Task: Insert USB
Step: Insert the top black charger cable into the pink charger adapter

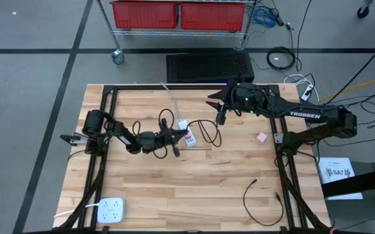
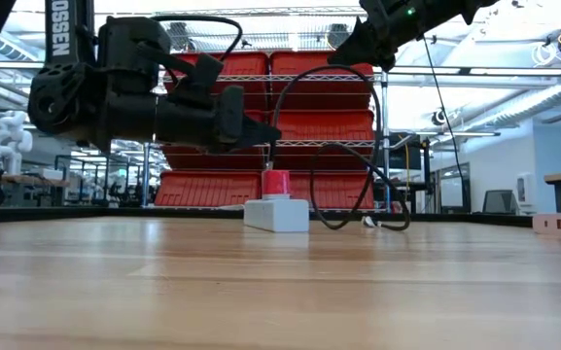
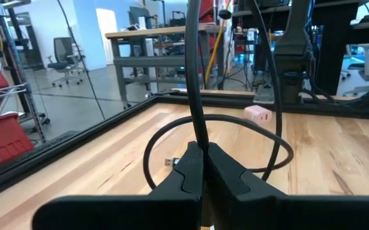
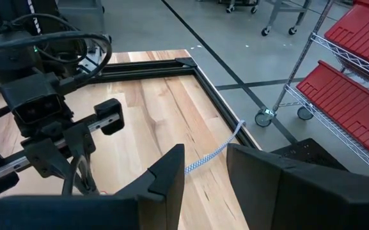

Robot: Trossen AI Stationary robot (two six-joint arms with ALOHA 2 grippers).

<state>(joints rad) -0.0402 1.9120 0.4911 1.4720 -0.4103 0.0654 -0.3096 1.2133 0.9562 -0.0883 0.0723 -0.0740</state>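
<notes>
A: Left end effector low over the middle of the tabletop, pressed together on the black cable. Agree?

B: Agree. Pinching the cable itself, with the cord rising straight out of the clamp and looping round in front. Held just above the white block, the one with the red piece standing on top.

A: And the right end effector?

B: Raised above the far side of the tabletop, spread, holding nothing. Waiting, by the look of it.

A: Where exactly is the plug end?

B: Hard to tell. Possibly the small metal tip near the loop in the left wrist view, possibly already at the block under the red piece. Too small to settle.

A: So, the risks?

B: First, gripping cord rather than plug body: likely to buckle or twist under a push, leaving the connector skewed at the port. Second, nothing bracing the white block, so liable to slide or tip across the wood instead of accepting the plug. Third, the loop: apt to snag on the left fingers or drag the block sideways.

A: Anything for the right arm?

B: Worth bringing down to steady the block, though at risk of catching the loop on the way.
</notes>
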